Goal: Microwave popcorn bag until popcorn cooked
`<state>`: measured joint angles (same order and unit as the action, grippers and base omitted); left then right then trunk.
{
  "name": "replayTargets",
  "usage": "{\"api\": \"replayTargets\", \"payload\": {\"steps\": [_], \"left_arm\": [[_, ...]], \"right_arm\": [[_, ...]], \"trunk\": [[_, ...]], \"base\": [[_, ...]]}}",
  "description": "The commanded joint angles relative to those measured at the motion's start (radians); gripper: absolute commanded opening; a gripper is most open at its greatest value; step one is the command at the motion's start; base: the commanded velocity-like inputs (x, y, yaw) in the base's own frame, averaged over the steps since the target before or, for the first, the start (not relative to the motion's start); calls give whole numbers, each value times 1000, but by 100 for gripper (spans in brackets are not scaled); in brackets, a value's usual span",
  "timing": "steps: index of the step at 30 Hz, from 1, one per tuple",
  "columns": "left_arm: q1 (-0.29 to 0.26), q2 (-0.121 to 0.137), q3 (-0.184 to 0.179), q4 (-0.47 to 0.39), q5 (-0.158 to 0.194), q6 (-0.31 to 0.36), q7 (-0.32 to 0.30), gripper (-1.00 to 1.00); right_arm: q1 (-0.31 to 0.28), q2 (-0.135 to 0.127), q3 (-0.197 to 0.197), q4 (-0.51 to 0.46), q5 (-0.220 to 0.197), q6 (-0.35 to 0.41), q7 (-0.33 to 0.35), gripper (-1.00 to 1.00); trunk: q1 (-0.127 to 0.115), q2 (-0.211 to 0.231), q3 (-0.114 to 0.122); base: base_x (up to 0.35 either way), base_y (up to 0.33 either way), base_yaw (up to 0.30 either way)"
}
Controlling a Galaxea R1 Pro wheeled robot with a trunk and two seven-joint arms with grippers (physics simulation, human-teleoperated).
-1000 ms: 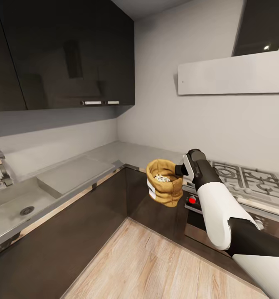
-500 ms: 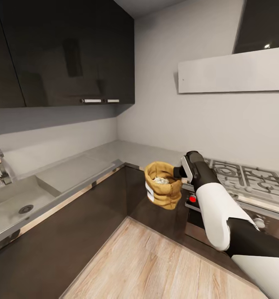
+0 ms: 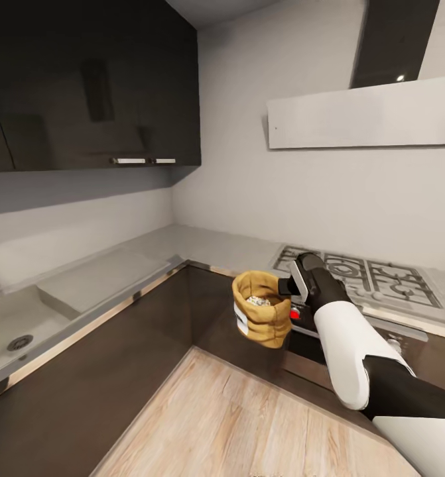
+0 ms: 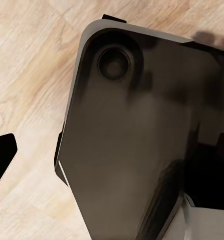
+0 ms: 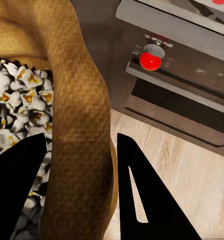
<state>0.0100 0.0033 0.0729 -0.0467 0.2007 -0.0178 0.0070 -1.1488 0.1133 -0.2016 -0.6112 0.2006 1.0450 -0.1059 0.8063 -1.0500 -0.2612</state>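
Kitchen, gas hob (image 3: 358, 278), sink (image 3: 13, 324), dark cabinets (image 3: 83, 86)

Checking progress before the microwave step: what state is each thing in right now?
Popcorn bag: upright, mouth open, held in the air above the wood floor.
Popcorn: inside the bag.
Right hand: shut on the bag's rolled rim.
Upper cabinets: doors closed.
Hob: no flame showing.

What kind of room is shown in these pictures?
A home kitchen, it seems. A gas hob with grates sits in the grey countertop, a sink is set into the worktop to the side, and dark glossy wall cabinets hang above. A flat grey hood hangs over the hob.
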Motion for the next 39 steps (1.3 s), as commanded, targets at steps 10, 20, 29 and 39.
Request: {"api": "replayTargets", "payload": {"steps": [10, 20, 29, 39], "left_arm": [[1, 0, 7, -2, 0, -1, 1, 100], [1, 0, 7, -2, -1, -2, 1, 100], [1, 0, 5, -2, -1, -2, 1, 100], [1, 0, 6, -2, 0, 6, 1, 100]], "right_arm": [[0, 2, -7, -1, 4, 2, -3, -100], [0, 1, -7, 0, 1, 2, 0, -100], [0, -47, -15, 2, -38, 2, 13, -100], [0, -67, -16, 2, -58, 2, 26, -100]], "trunk": [[0, -1, -1], [0, -1, -1], [0, -1, -1], [0, -1, -1]], "base": [[0, 0, -284], [0, 0, -285], [0, 0, -286], [0, 0, -286]]}}
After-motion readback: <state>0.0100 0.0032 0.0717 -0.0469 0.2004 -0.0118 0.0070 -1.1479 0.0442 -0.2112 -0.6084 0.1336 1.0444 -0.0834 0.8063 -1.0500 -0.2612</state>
